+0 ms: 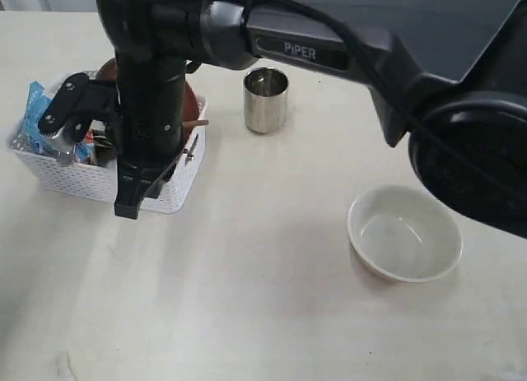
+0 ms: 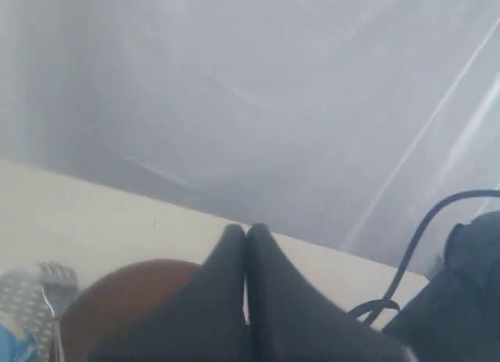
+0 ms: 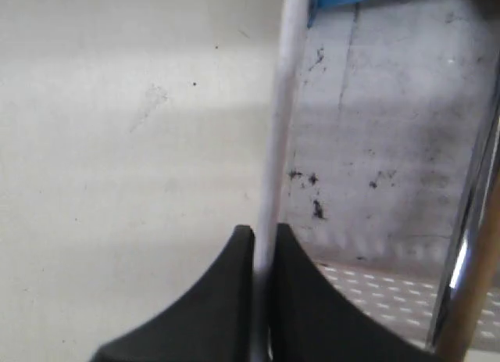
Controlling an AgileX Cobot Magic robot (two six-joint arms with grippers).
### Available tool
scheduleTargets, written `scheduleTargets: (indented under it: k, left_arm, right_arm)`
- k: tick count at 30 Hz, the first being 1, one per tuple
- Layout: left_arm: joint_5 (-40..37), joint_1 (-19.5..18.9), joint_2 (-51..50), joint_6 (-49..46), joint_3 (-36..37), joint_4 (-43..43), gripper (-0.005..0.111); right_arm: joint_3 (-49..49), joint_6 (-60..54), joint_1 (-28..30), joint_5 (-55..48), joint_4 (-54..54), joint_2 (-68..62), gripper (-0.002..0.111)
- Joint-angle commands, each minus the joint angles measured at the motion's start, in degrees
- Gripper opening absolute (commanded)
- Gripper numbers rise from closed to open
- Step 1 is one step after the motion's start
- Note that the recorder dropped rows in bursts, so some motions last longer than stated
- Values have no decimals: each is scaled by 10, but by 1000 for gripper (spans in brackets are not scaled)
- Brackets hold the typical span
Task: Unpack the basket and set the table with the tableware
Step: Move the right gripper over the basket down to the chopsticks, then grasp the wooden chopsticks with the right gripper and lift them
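Two grippers are shut: the left gripper [image 2: 246,235] holds nothing, near the brown plate [image 2: 125,299] and fork [image 2: 56,280]; the right gripper [image 3: 263,241] clamps the rim of the basket [image 1: 58,171] at the frame's left. Its arm [image 1: 148,93] hides much of the contents. A steel cup [image 1: 266,99] stands upper centre and a bowl [image 1: 403,233] lower right on the table [image 1: 247,299].

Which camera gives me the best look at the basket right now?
Exterior view: the basket shows its lattice front and rim, though an arm covers part. Right wrist view shows the wall pinched by the right gripper and only part of the inside; left wrist view shows no clear part.
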State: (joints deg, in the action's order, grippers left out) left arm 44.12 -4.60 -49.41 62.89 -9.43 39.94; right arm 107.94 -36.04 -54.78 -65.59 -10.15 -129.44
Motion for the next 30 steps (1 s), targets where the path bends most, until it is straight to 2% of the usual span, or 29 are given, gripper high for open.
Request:
scheduleTargets:
  k: [1,3,5,6,7,8,17,21,23,27,30]
  left_arm:
    - [-3,0,2,74,-1,-7,0]
    - [3,0,2,85,-1,-2,0]
    - [5,0,2,94,-1,1,0]
    - [5,0,2,96,-1,3,0]
    - [5,0,2,96,-1,6,0]
    - [5,0,2,96,-1,8,0]
    - [5,0,2,96,-1,38,0]
    - [5,0,2,96,-1,48,0]
    - [5,0,2,96,-1,48,0]
    - [5,0,2,96,-1,62,0]
    - [4,0,2,93,-1,83,0]
  right_arm:
    - [-27,-25,-31,-44,-24,0,0]
    - [-30,-26,-36,-44,-24,15,3]
    - [-31,-25,-33,-44,-21,29,23]
    - [-31,-16,-28,-44,-11,35,39]
    - [-31,-9,-26,-44,-1,39,51]
    - [-31,1,-25,-44,10,43,59]
    - [-13,13,-25,-44,22,122,57]
    - [-13,103,-25,-28,113,134,40]
    - [-13,112,-22,-29,127,122,35]
    - [-13,117,-20,-35,121,87,36]
    - [5,127,-20,-39,121,58,48]
